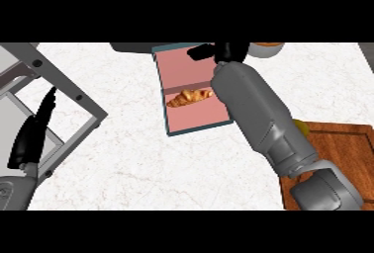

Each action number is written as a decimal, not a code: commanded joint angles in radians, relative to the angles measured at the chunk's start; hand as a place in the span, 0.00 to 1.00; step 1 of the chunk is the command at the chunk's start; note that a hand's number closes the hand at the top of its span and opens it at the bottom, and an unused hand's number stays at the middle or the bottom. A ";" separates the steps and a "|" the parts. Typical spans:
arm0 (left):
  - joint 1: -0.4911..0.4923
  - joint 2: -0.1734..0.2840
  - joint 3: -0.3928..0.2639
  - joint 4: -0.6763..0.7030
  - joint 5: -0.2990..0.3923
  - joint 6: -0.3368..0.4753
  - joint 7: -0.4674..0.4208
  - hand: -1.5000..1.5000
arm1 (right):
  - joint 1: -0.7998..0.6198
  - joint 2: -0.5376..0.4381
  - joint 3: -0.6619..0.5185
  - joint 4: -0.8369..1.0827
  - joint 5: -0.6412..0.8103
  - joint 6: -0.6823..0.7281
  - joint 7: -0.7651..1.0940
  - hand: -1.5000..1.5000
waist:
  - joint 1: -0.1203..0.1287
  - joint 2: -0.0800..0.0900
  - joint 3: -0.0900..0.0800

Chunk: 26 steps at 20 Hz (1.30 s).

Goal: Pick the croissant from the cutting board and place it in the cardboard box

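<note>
One croissant [189, 97]: lying in the cardboard box [191, 121], on the table.
Right hand [219, 51]: fingers relaxed, holding nothing.
Tip: I'd lift straight out, clear of the walls.

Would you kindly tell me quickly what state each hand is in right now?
Left hand: open, resting at the view's left edge, holding nothing.
Right hand: beyond the box, holding nothing visible; fingers cannot be told.

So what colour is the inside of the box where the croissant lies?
Pink inside the box, under the golden-brown croissant; seen in the head view.
</note>
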 commanded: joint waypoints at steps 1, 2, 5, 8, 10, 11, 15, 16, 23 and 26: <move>0.052 0.025 0.030 0.004 0.014 -0.017 -0.035 0.50 | -0.018 0.000 -0.045 -0.051 -0.043 -0.118 -0.075 0.00 | -0.017 -0.008 0.000; -0.008 0.010 0.023 0.017 0.001 -0.004 0.006 0.50 | -0.003 0.000 -0.039 -0.049 -0.064 -0.151 -0.096 0.00 | -0.023 -0.007 0.000; 0.035 0.009 0.027 -0.049 0.006 -0.005 0.041 0.50 | 0.038 0.000 -0.093 -0.078 -0.106 -0.172 -0.176 0.00 | -0.041 -0.015 0.001; 0.005 0.009 0.059 0.051 0.002 -0.004 0.001 0.50 | 0.062 -0.007 -0.118 -0.189 -0.159 -0.097 -0.235 0.00 | -0.071 -0.020 0.000; 0.079 0.023 0.084 0.013 0.028 -0.030 -0.030 0.50 | 0.180 -0.013 -0.100 -0.269 -0.178 -0.094 -0.258 0.00 | -0.078 -0.027 0.000; 0.059 0.011 0.069 0.020 -0.005 0.003 -0.002 0.50 | 0.240 -0.008 -0.079 -0.347 -0.176 -0.093 -0.248 0.00 | -0.098 -0.033 0.000; 0.140 -0.009 0.081 0.003 -0.006 0.016 -0.059 0.50 | 0.391 -0.085 -0.042 -0.529 -0.166 -0.014 -0.185 0.00 | -0.107 -0.038 0.000; 0.108 0.028 0.113 0.042 0.022 -0.026 -0.067 0.50 | 0.455 -0.071 -0.016 -0.586 -0.150 -0.017 -0.154 0.00 | -0.120 -0.040 -0.001; 0.110 0.020 0.115 -0.022 0.011 -0.011 0.004 0.50 | 0.767 -0.192 0.066 -1.048 -0.110 0.125 0.015 0.00 | -0.130 -0.042 -0.001; 0.091 0.003 0.109 0.030 -0.004 -0.007 -0.029 0.50 | 0.938 -0.268 0.057 -1.226 -0.182 0.221 -0.022 0.00 | -0.131 -0.035 -0.001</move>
